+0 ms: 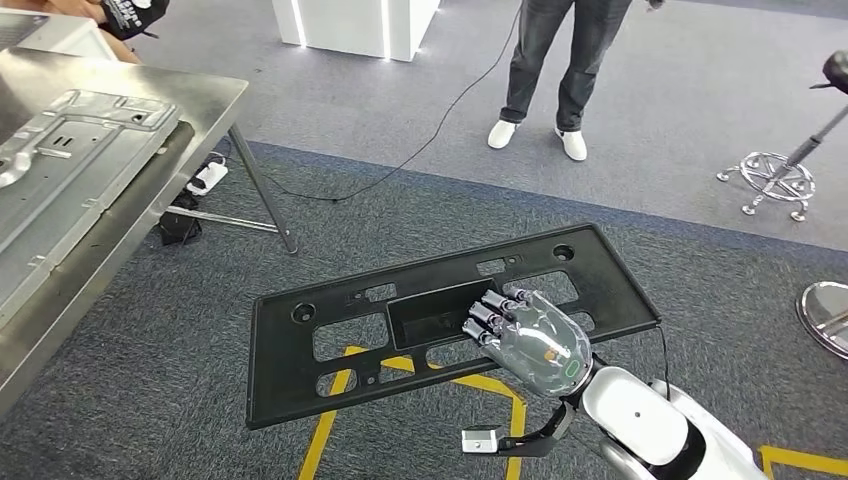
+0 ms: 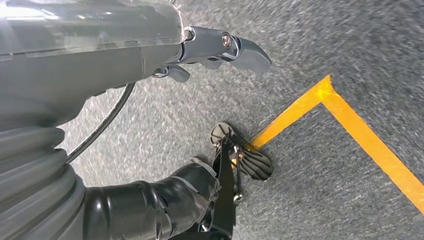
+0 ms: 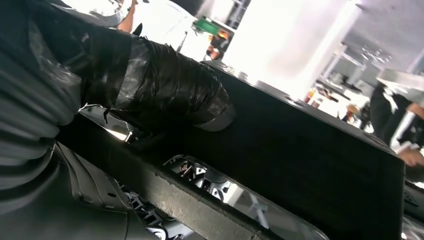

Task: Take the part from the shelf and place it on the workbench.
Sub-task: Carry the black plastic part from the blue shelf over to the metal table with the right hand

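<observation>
Robot's right hand point(image 1: 528, 338), silver-backed with dark fingers, grips the flat black plastic panel with rectangular cut-outs point(image 1: 330, 340); the fingers curl over the rim of the panel's central recess, and the right wrist view shows the taped thumb point(image 3: 170, 90) pressed against the panel's underside. The panel is carried level above the grey carpet and the yellow floor tape point(image 1: 330, 420), clear of the stainless-steel workbench point(image 1: 205, 100), which stands well apart from it toward the robot's left. A pressed grey metal sheet point(image 1: 70, 170) lies on the workbench. The left hand point(image 2: 220, 47) hangs over the floor, fingers apart, holding nothing. Judged step: transport. The next move calls for carrying the panel leftward over the workbench edge, lowering it flat, then releasing.
</observation>
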`<state>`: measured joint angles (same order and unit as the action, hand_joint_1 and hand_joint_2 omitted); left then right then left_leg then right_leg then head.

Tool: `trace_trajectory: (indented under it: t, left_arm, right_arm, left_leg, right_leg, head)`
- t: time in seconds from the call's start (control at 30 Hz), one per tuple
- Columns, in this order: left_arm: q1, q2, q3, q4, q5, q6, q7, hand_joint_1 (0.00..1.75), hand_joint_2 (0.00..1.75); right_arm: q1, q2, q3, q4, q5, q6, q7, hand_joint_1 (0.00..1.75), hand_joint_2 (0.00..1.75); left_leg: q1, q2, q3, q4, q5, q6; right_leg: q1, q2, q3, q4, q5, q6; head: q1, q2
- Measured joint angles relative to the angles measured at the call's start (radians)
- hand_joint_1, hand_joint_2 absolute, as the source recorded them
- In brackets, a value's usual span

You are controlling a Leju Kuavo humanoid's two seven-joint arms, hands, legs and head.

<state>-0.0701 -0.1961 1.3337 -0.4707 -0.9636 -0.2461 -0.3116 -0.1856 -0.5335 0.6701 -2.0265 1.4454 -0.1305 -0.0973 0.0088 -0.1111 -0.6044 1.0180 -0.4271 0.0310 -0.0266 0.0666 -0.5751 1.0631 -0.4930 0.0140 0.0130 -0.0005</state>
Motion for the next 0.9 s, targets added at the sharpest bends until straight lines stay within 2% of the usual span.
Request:
trace_trajectory:
  t: [0.03,0.07,0.1,0.13,0.17,0.2,0.23,0.27,0.3,0.33,0.37,0.4,0.43,0.5,0.53,0.57,0.63,0.67,0.7,0.77,0.8,0.83,0.87,0.9]
  left_arm:
    - [0.000,0.000,0.000,0.000,0.000,0.000,0.000,0.00,1.75]
    - [0.000,0.000,0.000,0.000,0.000,0.000,0.000,0.00,1.75]
    - [0.002,0.000,0.001,0.000,0.000,0.000,0.000,0.00,1.75]
    - [0.004,0.000,0.001,0.000,0.000,0.000,0.000,0.00,1.75]
    - [0.006,0.000,0.002,0.000,0.000,-0.001,0.000,0.00,1.75]
    - [0.005,0.000,0.002,0.000,0.000,-0.001,0.001,0.00,1.75]
    - [0.004,0.000,0.002,0.000,0.000,-0.001,0.001,0.00,1.75]
    - [0.002,0.000,0.002,0.000,0.000,-0.001,0.001,0.00,1.75]
    - [0.001,0.000,0.002,0.000,0.000,-0.001,0.001,0.00,1.75]
    - [0.000,0.000,0.002,0.000,0.000,-0.001,0.002,0.00,1.75]
    - [0.001,0.000,0.002,0.000,0.000,-0.001,0.002,0.00,1.75]
    - [0.002,0.000,0.002,0.000,0.000,0.000,0.002,0.00,1.75]
    - [0.003,0.000,0.002,0.000,0.000,0.001,0.002,0.00,1.75]
    - [0.001,0.001,0.002,0.000,0.000,0.004,0.003,0.00,1.75]
    - [0.001,0.001,0.002,0.000,0.000,0.005,0.003,0.00,1.75]
    - [0.001,0.002,0.002,0.000,-0.001,0.007,0.003,0.00,1.75]
    - [0.004,0.002,0.002,0.000,-0.002,0.010,0.004,0.00,1.75]
    - [0.005,0.001,0.002,0.000,-0.002,0.011,0.005,0.00,1.75]
    - [0.004,0.001,0.002,0.000,-0.003,0.012,0.006,0.00,1.75]
    - [0.000,0.000,0.002,0.000,-0.005,0.013,0.007,0.00,1.75]
    - [-0.001,0.000,0.002,0.000,-0.005,0.013,0.008,0.00,1.75]
    - [-0.002,0.001,0.002,0.000,-0.006,0.014,0.008,0.00,1.75]
    - [-0.002,0.001,0.002,0.000,-0.006,0.014,0.009,0.00,1.75]
    - [-0.002,0.001,0.002,0.000,-0.006,0.014,0.010,0.00,1.75]
  right_arm:
    - [0.001,0.000,0.000,0.000,0.000,0.000,0.000,1.75,1.75]
    - [0.001,0.000,0.001,0.001,0.000,0.000,0.000,1.75,1.75]
    - [0.000,0.001,0.001,0.001,0.000,0.000,-0.001,1.75,1.75]
    - [-0.001,0.001,0.001,0.001,0.000,0.000,-0.001,1.75,1.75]
    - [-0.002,0.001,0.001,0.002,0.000,0.000,-0.001,1.75,1.75]
    - [-0.003,0.002,0.001,0.002,0.000,0.001,-0.001,1.75,1.75]
    - [-0.002,0.002,0.001,0.002,0.000,0.001,-0.001,1.75,1.75]
    - [-0.001,0.002,0.001,0.002,0.000,0.001,-0.001,1.75,1.75]
    - [0.000,0.002,0.001,0.003,0.000,0.001,-0.001,1.75,1.75]
    - [0.002,0.003,0.001,0.003,0.000,0.001,-0.001,1.75,1.75]
    - [0.002,0.003,0.001,0.003,0.000,0.001,-0.001,1.75,1.75]
    - [0.002,0.003,0.001,0.003,0.000,0.001,-0.002,1.75,1.75]
    - [0.002,0.004,0.001,0.004,0.000,0.001,-0.002,1.75,1.75]
    - [0.002,0.004,0.001,0.004,0.001,0.002,-0.001,1.75,1.75]
    - [0.001,0.005,0.002,0.004,0.002,0.003,-0.001,1.75,1.75]
    - [0.001,0.006,0.002,0.004,0.003,0.003,-0.001,1.75,1.75]
    - [-0.003,0.007,0.004,0.004,0.004,0.005,-0.002,1.75,1.75]
    - [-0.005,0.008,0.005,0.005,0.004,0.006,-0.002,1.75,1.75]
    - [-0.007,0.008,0.006,0.005,0.004,0.008,-0.002,1.75,1.75]
    - [-0.010,0.009,0.008,0.008,0.004,0.016,-0.002,1.75,1.75]
    - [-0.010,0.009,0.009,0.010,0.004,0.020,-0.003,1.75,1.75]
    - [-0.010,0.009,0.011,0.013,0.003,0.025,-0.004,1.75,1.75]
    - [-0.010,0.009,0.013,0.017,0.002,0.027,-0.005,1.75,1.75]
    - [-0.011,0.009,0.015,0.021,0.002,0.028,-0.005,1.75,1.75]
  left_leg:
    - [0.001,-0.012,-0.006,0.003,0.002,-0.007]
    - [0.003,-0.025,-0.011,0.002,0.005,-0.015]
    - [0.004,-0.036,-0.016,-0.001,0.009,-0.023]
    - [0.004,-0.030,-0.020,0.002,0.008,-0.028]
    - [0.002,-0.006,-0.028,0.016,-0.002,-0.033]
    - [0.001,0.027,-0.044,0.050,-0.024,-0.035]
    - [0.000,0.065,-0.068,0.106,-0.057,-0.036]
    - [0.000,0.088,-0.099,0.174,-0.093,-0.038]
    - [0.001,0.098,-0.127,0.239,-0.122,-0.039]
    - [0.001,0.102,-0.144,0.281,-0.135,-0.040]
    - [0.001,0.104,-0.141,0.284,-0.129,-0.040]
    - [0.001,0.109,-0.116,0.245,-0.106,-0.039]
    - [0.000,0.120,-0.076,0.177,-0.074,-0.035]
    - [-0.009,0.163,0.000,0.043,-0.034,-0.022]
    - [-0.014,0.176,0.018,0.008,-0.027,-0.015]
    - [-0.019,0.180,0.021,-0.005,-0.028,-0.010]
    - [-0.017,0.155,0.022,-0.014,-0.020,-0.002]
    - [-0.013,0.144,0.026,-0.022,-0.015,0.003]
    - [-0.010,0.133,0.030,-0.029,-0.010,0.008]
    - [-0.006,0.111,0.032,-0.034,-0.004,0.014]
    - [-0.006,0.099,0.029,-0.032,-0.003,0.016]
    - [-0.006,0.085,0.027,-0.029,-0.003,0.016]
    - [-0.006,0.070,0.026,-0.026,-0.003,0.016]
    - [-0.005,0.055,0.025,-0.022,-0.004,0.014]
  right_leg:
    - [0.000,0.015,0.008,-0.021,0.003,-0.001]
    - [0.003,0.014,0.008,-0.022,0.002,-0.004]
    - [0.003,0.001,0.007,-0.024,0.005,-0.010]
    - [0.003,-0.013,0.009,-0.030,0.008,-0.017]
    - [0.003,-0.027,0.011,-0.036,0.012,-0.026]
    - [0.003,-0.042,0.012,-0.042,0.016,-0.034]
    - [0.006,-0.057,0.012,-0.045,0.018,-0.040]
    - [0.010,-0.073,0.011,-0.045,0.019,-0.044]
    - [0.013,-0.089,0.009,-0.044,0.019,-0.045]
    - [0.015,-0.105,0.007,-0.043,0.018,-0.046]
    - [0.016,-0.120,0.006,-0.041,0.017,-0.046]
    - [0.017,-0.134,0.006,-0.041,0.017,-0.046]
    - [0.019,-0.148,0.007,-0.040,0.015,-0.045]
    - [0.023,-0.171,0.010,-0.039,0.011,-0.040]
    - [0.025,-0.181,0.011,-0.038,0.010,-0.036]
    - [0.026,-0.192,0.012,-0.038,0.009,-0.031]
    - [0.027,-0.207,0.017,-0.038,0.005,-0.022]
    - [0.025,-0.192,0.018,-0.031,-0.003,-0.016]
    - [0.022,-0.163,0.008,-0.005,-0.022,-0.012]
    - [0.016,-0.095,-0.040,0.102,-0.082,-0.005]
    - [0.014,-0.078,-0.073,0.169,-0.110,-0.003]
    - [0.012,-0.073,-0.098,0.216,-0.122,0.000]
    - [0.009,-0.071,-0.107,0.232,-0.116,0.002]
    - [0.006,-0.069,-0.099,0.210,-0.091,0.004]
  head:
    - [0.000,0.000]
    - [0.000,0.000]
    - [0.000,0.000]
    - [0.000,0.000]
    - [-0.001,0.000]
    - [-0.002,0.000]
    - [-0.002,0.000]
    - [-0.002,0.000]
    - [-0.002,0.000]
    - [-0.002,0.000]
    - [-0.003,0.000]
    - [-0.003,0.000]
    - [-0.003,0.000]
    - [-0.002,0.000]
    - [-0.002,0.000]
    - [-0.002,0.000]
    - [-0.002,0.000]
    - [-0.002,0.000]
    - [-0.002,0.000]
    - [-0.001,0.000]
    - [-0.001,0.000]
    - [-0.001,0.000]
    - [-0.002,0.000]
    - [-0.002,0.000]
